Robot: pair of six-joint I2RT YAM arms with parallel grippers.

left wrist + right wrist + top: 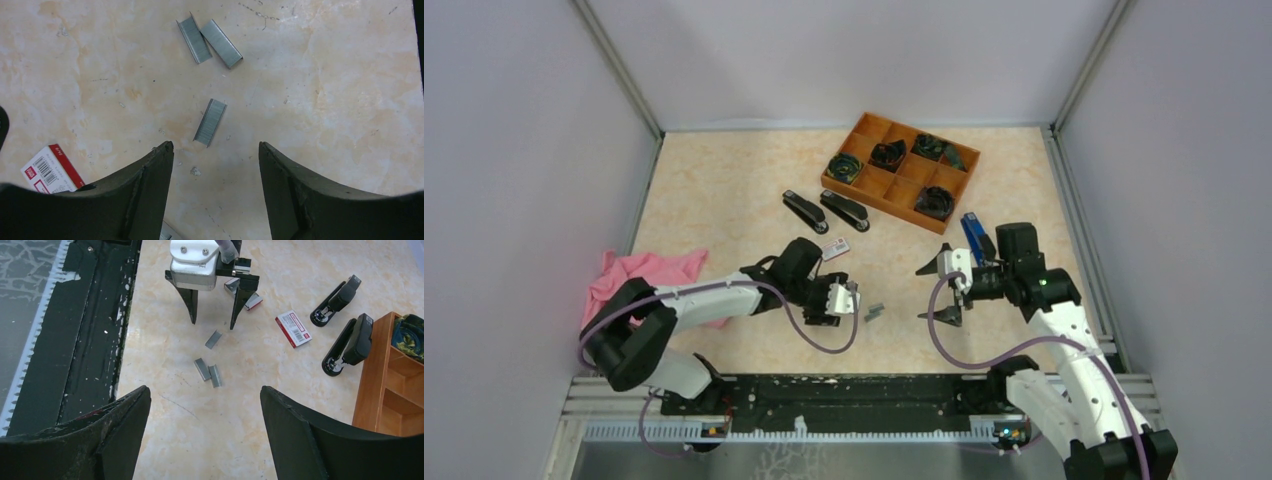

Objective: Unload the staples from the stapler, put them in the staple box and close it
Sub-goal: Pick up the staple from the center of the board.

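Three silvery staple strips lie loose on the table (874, 313). In the left wrist view, two touch in a V, one (194, 37) beside the other (221, 43), and a single strip (210, 122) lies just ahead of my fingertips. My left gripper (216, 146) is open and empty, hovering over the single strip; it also shows in the top view (854, 300). My right gripper (936, 292) is open and empty, right of the staples, its wrist view (205, 390) facing them (209, 372). Two black staplers, one (804, 212) left of the other (844, 210), lie behind.
A small white and red box (836, 248) lies by the left arm. A blue stapler-like object (972, 235) lies by the right arm. An orange compartment tray (864, 183) stands at the back. A pink cloth (644, 280) lies at the left. The black base rail (854, 390) runs along the near edge.
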